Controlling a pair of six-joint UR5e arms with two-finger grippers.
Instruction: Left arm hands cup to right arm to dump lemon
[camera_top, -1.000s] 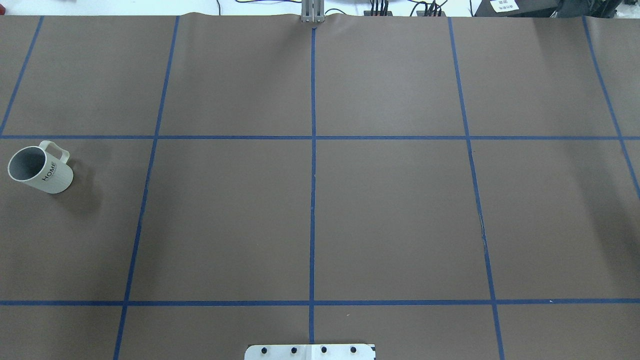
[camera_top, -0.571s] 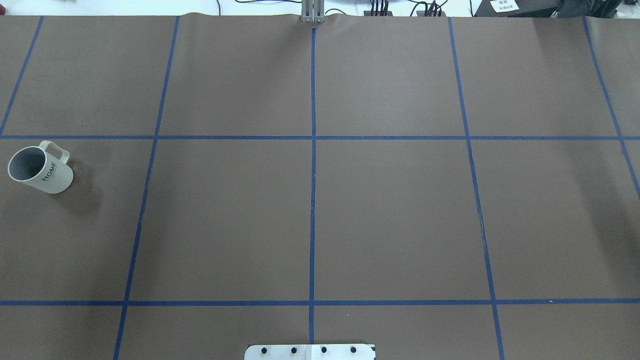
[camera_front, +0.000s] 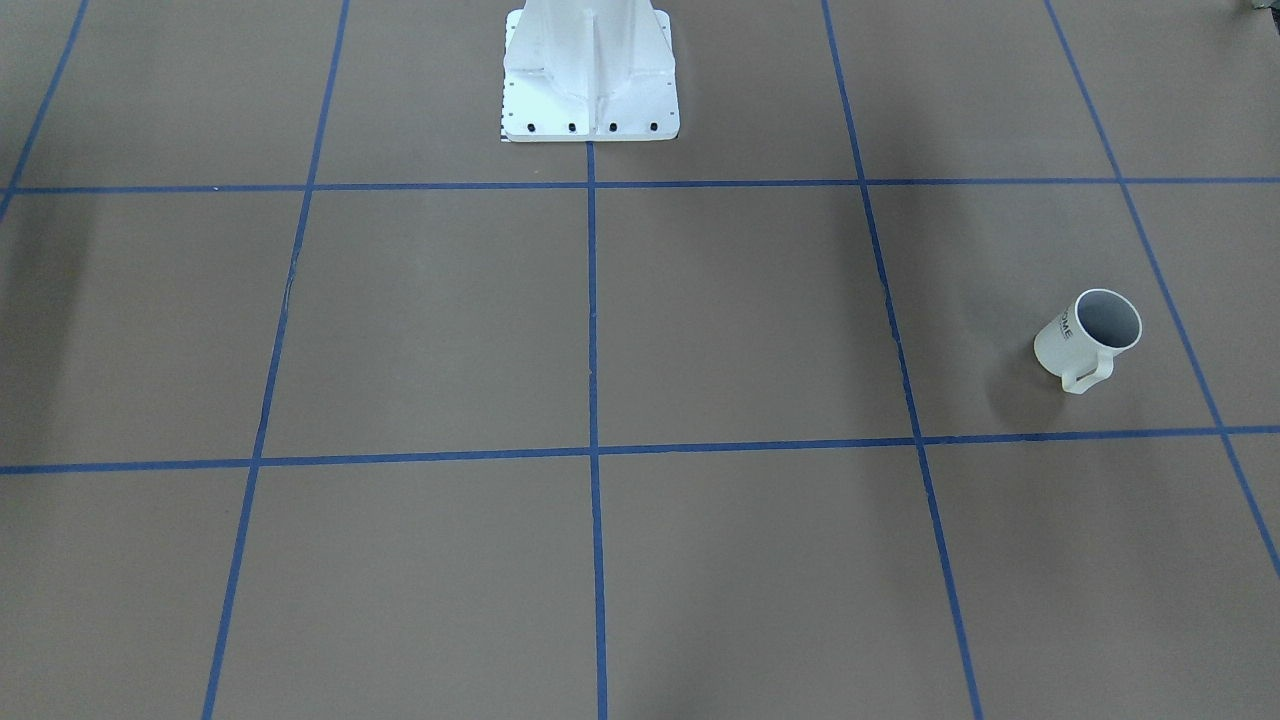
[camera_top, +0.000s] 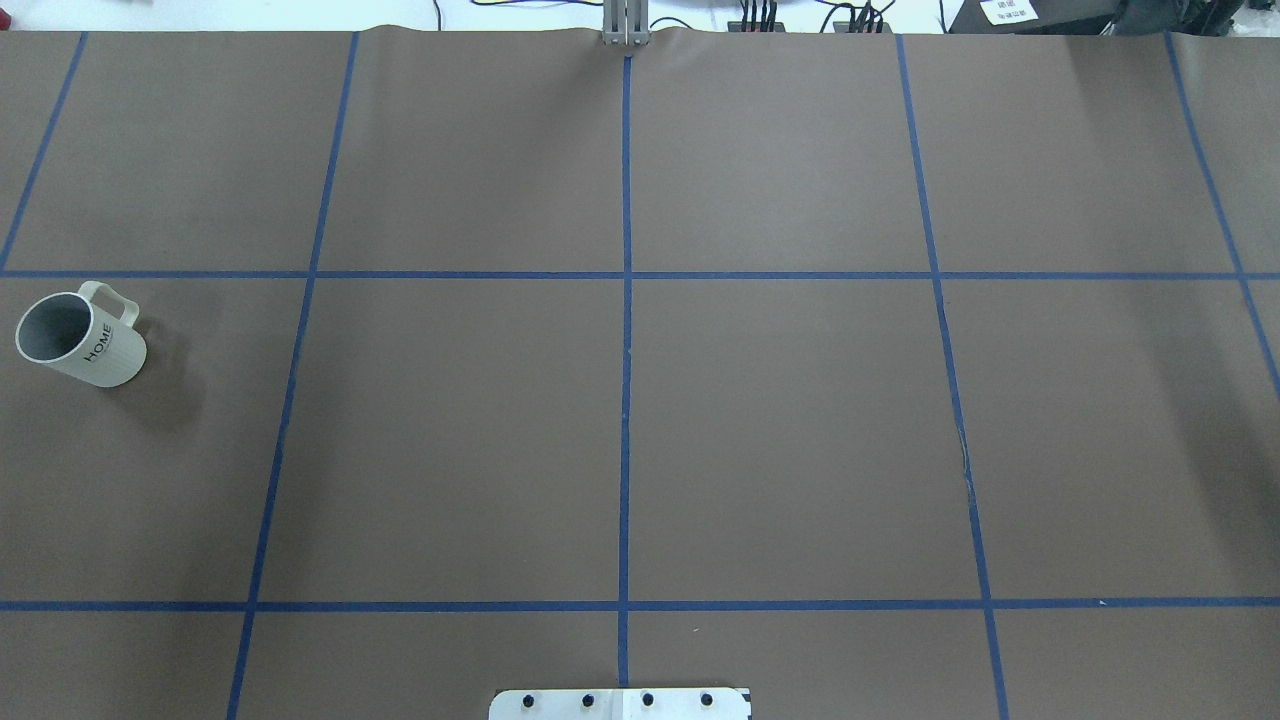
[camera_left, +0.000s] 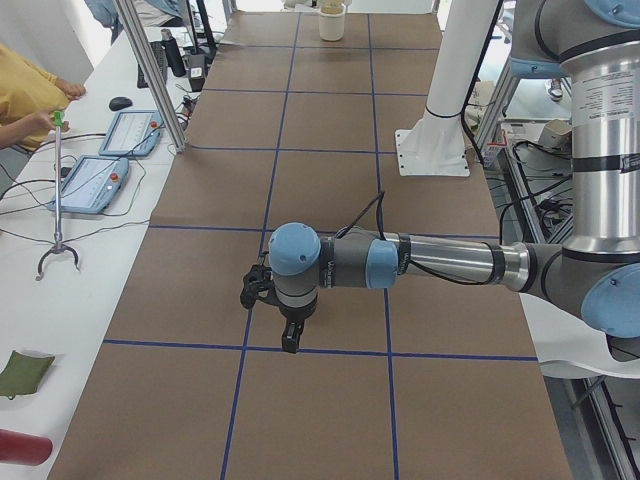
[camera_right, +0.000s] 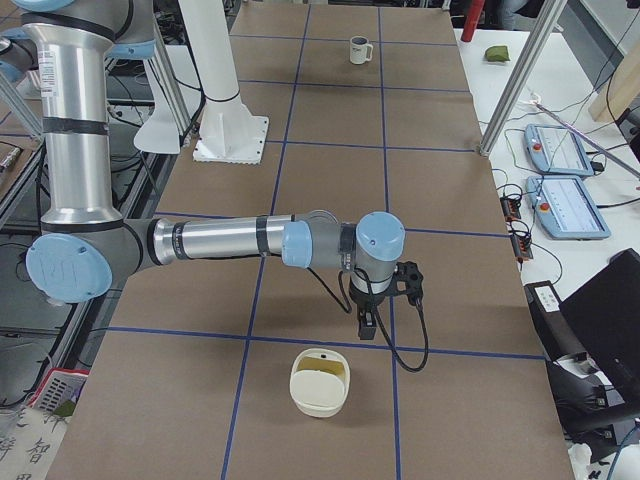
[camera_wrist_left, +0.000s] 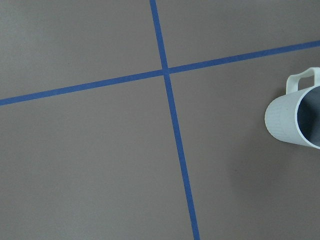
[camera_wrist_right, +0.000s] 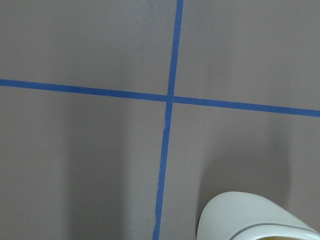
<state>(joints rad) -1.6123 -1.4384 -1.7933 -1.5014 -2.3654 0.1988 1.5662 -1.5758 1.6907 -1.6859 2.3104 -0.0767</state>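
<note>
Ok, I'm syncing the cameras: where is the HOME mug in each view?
Front-facing: mug, right side, middle row.
Overhead: far left, middle row.
Exterior left: not visible.
Exterior right: top centre, far end.
Left wrist: right edge, cut off.
Right wrist: not in it.
Shared landmark: white robot base, seen in all four exterior views.

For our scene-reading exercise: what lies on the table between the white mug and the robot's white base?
In the front-facing view, nothing: between cup and base is only bare brown table cover crossed by blue tape.
</note>
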